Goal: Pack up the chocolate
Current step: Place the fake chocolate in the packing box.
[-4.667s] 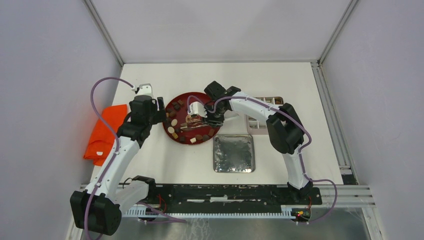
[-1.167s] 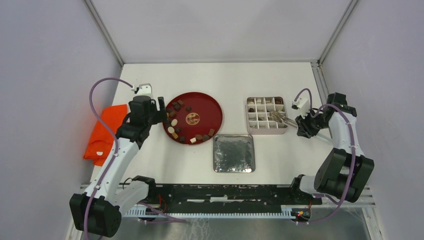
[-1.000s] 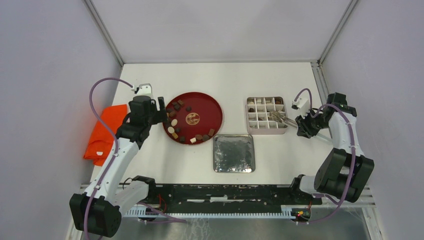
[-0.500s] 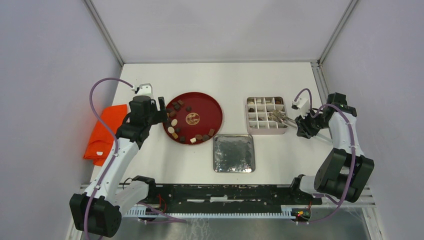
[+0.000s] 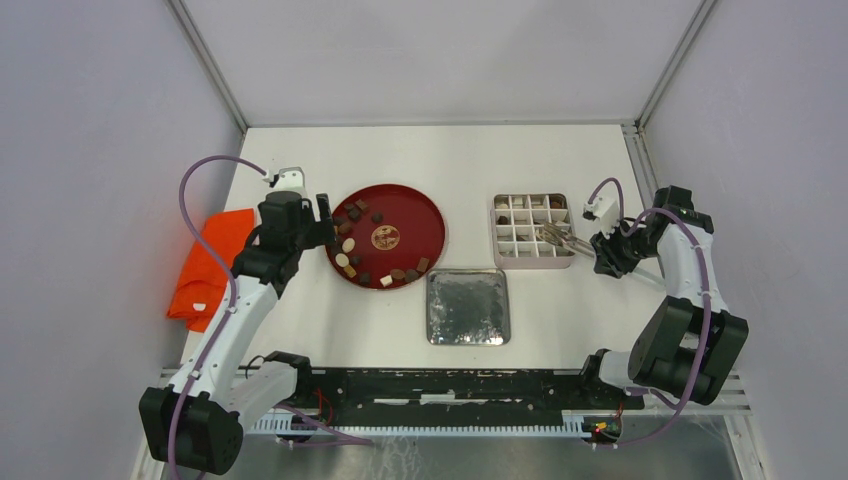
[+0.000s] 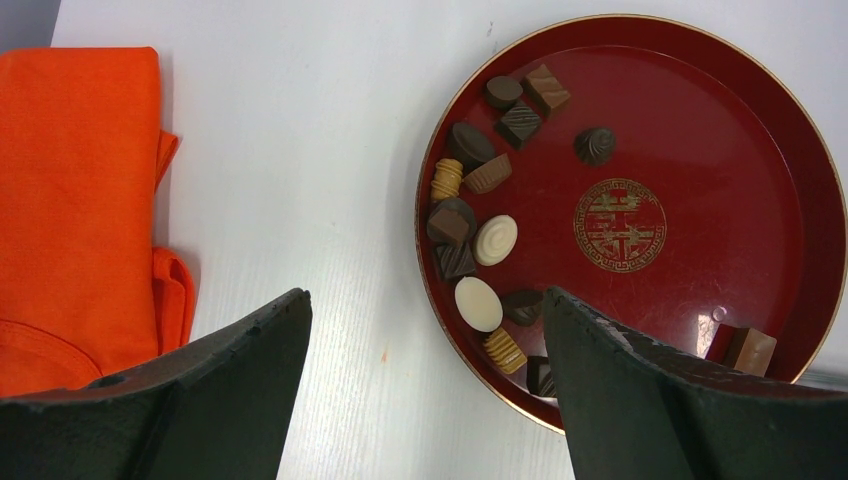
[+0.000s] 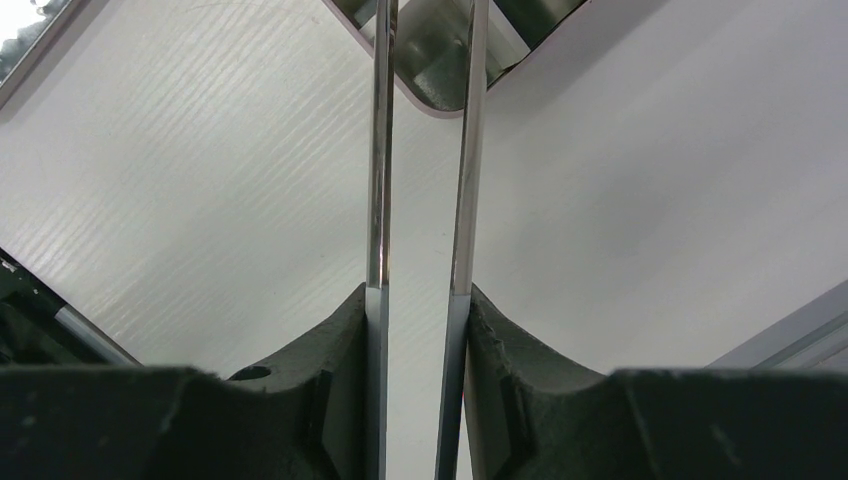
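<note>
Several chocolates (image 5: 348, 245), dark, light brown and cream-white, lie along the left and near side of the red plate (image 5: 432, 215); they also show in the left wrist view (image 6: 497, 240) on the plate (image 6: 700, 150). My left gripper (image 5: 322, 222) is open and empty over the plate's left rim (image 6: 425, 330). My right gripper (image 5: 607, 250) is shut on metal tongs (image 5: 560, 238), whose arms (image 7: 378, 150) reach over the right side of the pale grid box (image 5: 533, 265). The tong tips are out of the right wrist view. A few chocolates (image 5: 556, 202) sit in the box's far compartments.
A shiny metal tray (image 5: 468, 306) lies near the middle, in front of the plate and box. An orange cloth (image 5: 205, 265) lies at the left table edge, also in the left wrist view (image 6: 75, 200). A box corner (image 7: 440, 70) shows between the tongs.
My right arm has swung with the tongs from the red plate across to the grid box. In the last second the tongs barely shifted. The left arm has not moved.
</note>
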`<state>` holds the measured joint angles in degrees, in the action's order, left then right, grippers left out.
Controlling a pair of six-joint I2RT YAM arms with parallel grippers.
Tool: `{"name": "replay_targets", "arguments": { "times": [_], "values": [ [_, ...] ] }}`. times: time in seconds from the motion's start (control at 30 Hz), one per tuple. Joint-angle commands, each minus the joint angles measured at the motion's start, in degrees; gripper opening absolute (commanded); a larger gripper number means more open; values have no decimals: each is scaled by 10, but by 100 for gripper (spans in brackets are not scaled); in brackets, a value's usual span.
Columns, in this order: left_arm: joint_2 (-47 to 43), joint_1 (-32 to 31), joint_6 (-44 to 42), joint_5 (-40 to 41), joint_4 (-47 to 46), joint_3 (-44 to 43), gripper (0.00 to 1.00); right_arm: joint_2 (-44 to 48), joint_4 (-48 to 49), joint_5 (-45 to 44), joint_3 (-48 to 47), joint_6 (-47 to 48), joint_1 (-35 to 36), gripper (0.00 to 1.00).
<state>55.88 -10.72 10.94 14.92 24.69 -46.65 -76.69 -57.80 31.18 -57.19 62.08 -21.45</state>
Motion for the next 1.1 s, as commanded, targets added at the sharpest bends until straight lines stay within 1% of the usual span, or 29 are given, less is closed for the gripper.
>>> {"name": "replay_targets", "arguments": {
  "times": [0.0, 0.17, 0.43, 0.73, 0.83, 0.97, 1.07],
  "values": [
    [-3, 2, -22, -3, -23, -2, 91, 9, 0, -5, -22, 15, -2, 29],
    [-2, 3, -22, -4, -23, -3, 91, -2, -4, -9, -47, 19, -2, 26],
    [-2, 3, -22, -3, -22, -2, 91, -15, -8, 4, -58, 21, -2, 26],
    [-2, 3, -22, -4, -22, -2, 91, -10, -17, 6, -39, 41, -2, 30],
    [-1, 3, -22, -3, -22, -2, 91, -11, -26, 9, -40, 48, -2, 33],
    [-2, 3, -22, -3, -22, -2, 91, -8, -23, 9, -37, 47, -2, 41],
    [-2, 3, -22, -4, -22, -2, 91, -9, -21, 9, -40, 45, -2, 42]
  ]
}}
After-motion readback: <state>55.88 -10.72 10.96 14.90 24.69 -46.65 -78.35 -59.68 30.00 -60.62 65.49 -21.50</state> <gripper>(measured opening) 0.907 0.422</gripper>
